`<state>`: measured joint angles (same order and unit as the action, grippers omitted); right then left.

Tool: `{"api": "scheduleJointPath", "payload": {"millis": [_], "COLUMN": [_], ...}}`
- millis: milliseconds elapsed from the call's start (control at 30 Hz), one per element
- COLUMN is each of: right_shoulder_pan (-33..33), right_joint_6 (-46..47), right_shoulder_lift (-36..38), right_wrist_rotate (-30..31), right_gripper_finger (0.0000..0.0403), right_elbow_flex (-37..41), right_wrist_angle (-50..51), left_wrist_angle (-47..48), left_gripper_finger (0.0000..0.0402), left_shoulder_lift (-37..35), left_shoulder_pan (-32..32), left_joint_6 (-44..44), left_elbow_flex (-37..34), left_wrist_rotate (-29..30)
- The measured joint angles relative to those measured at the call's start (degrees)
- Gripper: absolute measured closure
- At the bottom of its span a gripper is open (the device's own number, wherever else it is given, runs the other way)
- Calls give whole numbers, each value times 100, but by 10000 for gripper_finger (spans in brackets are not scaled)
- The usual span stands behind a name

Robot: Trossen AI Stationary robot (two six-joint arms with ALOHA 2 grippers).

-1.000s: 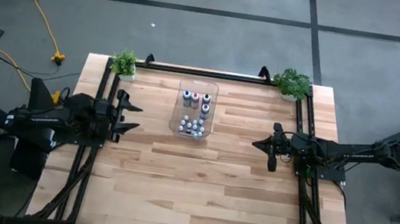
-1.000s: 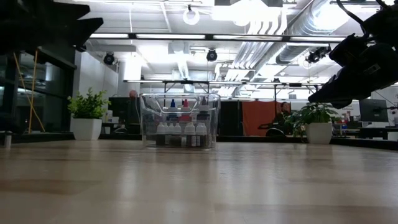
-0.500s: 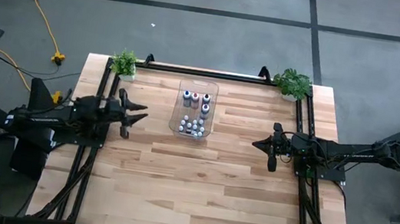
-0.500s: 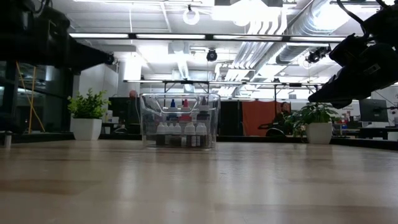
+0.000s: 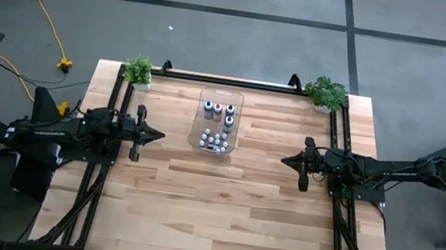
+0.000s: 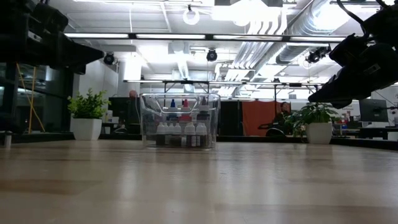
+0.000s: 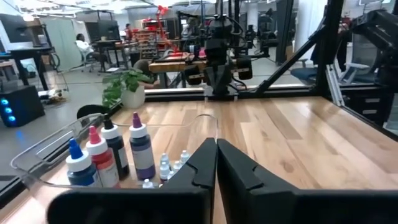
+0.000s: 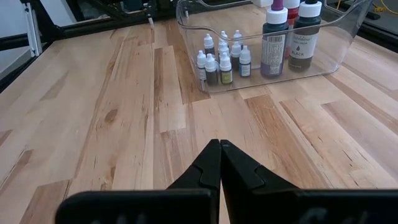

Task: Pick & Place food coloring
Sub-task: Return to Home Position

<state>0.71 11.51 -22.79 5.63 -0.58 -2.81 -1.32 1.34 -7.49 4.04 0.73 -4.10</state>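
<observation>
two grippers, both pinched tight on nothing: left gripper (image 5: 160, 134) at 9 o'clock of the table (image 5: 219, 219), right gripper (image 5: 284, 161) at 3. farther, toward 12, one clear bin (image 5: 222, 96) holds all the food coloring (image 5: 218, 133): about ten small bottles (image 8: 219, 62) in front, four large bottles (image 7: 142, 149) behind. two plants (image 5: 138, 71) stand at the far corners, 11 and 1.

Food coloring bottles (image 5: 215, 144) stand upright inside the clear bin (image 5: 196, 121).

A clear bin (image 5: 221, 96) stands on the wooden table (image 5: 221, 202). A potted plant (image 5: 139, 70) sits at one far corner, a second plant (image 5: 326, 92) at the other. A yellow cable (image 5: 47, 20) crosses the floor.
</observation>
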Motion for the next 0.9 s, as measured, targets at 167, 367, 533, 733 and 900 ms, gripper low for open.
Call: {"api": "scheduleJointPath", "payload": {"millis": [167,367,533,733,900], "right_shoulder_pan": [0,0,1,0,2], "right_joint_6": [0,0,0,0,0], "right_shoulder_lift": [0,0,0,0,0], "right_wrist_rotate": [0,0,0,-1,0], "right_gripper_finger": [402,402,402,402,402], "right_elbow_flex": [0,-1,-2,0,0], "right_wrist_angle": [0,0,0,0,0], "left_wrist_angle": [7,15,17,19,20], "left_gripper_finger": [384,383,383,383,383], "left_shoulder_lift": [0,0,0,0,0], "left_shoulder_pan": [0,0,0,0,0], "left_joint_6": [0,-1,-1,-3,-3], "left_elbow_flex": [0,0,0,0,0], "left_wrist_rotate": [65,88,90,92,92]}}
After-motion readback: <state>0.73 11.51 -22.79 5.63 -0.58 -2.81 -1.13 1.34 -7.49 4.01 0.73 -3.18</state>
